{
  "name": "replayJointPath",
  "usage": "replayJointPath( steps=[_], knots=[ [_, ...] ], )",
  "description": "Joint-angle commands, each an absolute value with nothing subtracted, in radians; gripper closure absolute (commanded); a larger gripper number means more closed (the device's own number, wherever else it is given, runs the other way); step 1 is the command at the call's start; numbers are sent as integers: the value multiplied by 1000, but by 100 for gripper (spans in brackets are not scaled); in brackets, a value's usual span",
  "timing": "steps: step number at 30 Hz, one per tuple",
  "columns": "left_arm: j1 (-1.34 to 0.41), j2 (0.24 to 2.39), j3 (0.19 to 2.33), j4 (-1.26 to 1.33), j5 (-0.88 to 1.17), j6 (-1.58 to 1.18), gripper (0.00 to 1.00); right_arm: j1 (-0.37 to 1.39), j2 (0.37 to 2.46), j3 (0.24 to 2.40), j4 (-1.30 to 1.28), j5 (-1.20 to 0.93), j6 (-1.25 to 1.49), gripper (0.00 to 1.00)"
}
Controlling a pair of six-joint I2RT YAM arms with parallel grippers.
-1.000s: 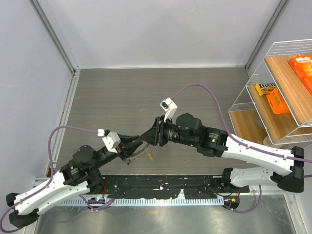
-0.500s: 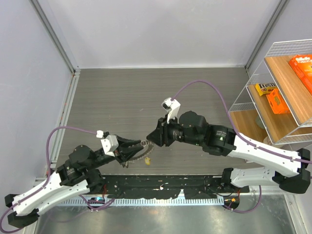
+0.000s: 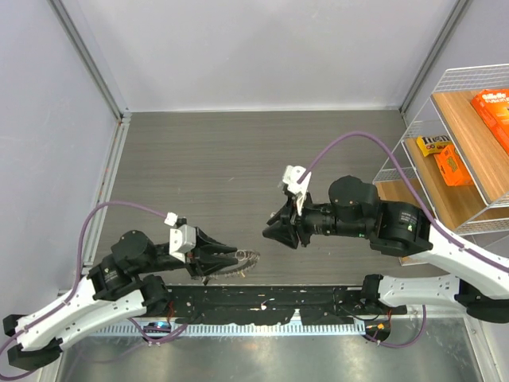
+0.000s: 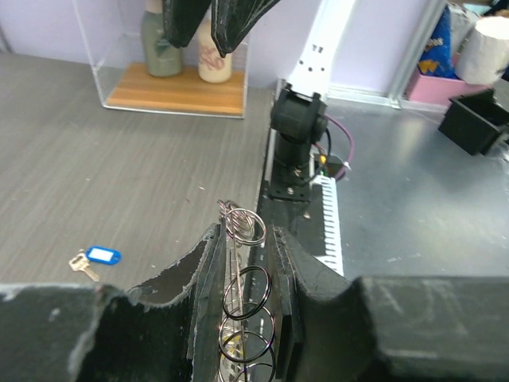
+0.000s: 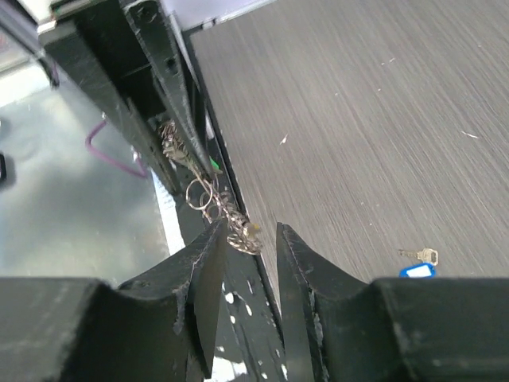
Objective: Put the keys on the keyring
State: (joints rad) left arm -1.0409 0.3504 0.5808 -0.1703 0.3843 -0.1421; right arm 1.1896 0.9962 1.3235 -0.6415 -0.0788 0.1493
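My left gripper is shut on the keyring, a silvery ring fringed with small split rings, and holds it above the table's near edge. In the left wrist view the keyring stands edge-on between my left gripper's closed jaws, with something yellow lower in the rings. My right gripper is open and empty, a short way to the right of the keyring. In the right wrist view the keyring hangs just beyond my right gripper. A key with a blue tag lies on the table and shows in the right wrist view. It is hidden in the top view.
A wire shelf with orange boxes stands at the right. A black perforated plate runs along the near edge. A clear box with bottles stands on the far side in the left wrist view.
My right gripper has drawn back to the right, away from the left gripper and the keyring. My left gripper has swung toward the near edge with the keyring in it.
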Motion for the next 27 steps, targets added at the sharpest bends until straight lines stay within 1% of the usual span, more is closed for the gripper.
replayJointPath(
  steps=[1, 7, 12, 15, 16, 20, 23, 27],
  knots=[
    [-1045, 385, 647, -144, 500, -182, 100, 1207, 1005, 1390, -735, -205, -30, 62],
    [-1045, 436, 684, -130, 581, -239, 100, 1350, 1008, 1404, -772, -189, -224, 52],
    [-1045, 465, 696, -106, 604, -304, 100, 1466, 1025, 1404, -782, -88, -356, 44],
    [-1043, 477, 704, -98, 620, -339, 100, 1569, 1038, 1396, -772, -3, -437, 44],
    [-1043, 479, 707, -95, 624, -354, 100, 1592, 1040, 1390, -755, 61, -474, 43],
    [-1043, 482, 709, -77, 650, -403, 100, 1698, 1034, 1335, -692, 205, -580, 43],
    [-1045, 474, 703, -69, 658, -426, 100, 1756, 1026, 1304, -623, 283, -626, 46],
    [-1045, 463, 689, -51, 670, -452, 100, 1801, 1028, 1281, -566, 354, -690, 51]
  ],
)
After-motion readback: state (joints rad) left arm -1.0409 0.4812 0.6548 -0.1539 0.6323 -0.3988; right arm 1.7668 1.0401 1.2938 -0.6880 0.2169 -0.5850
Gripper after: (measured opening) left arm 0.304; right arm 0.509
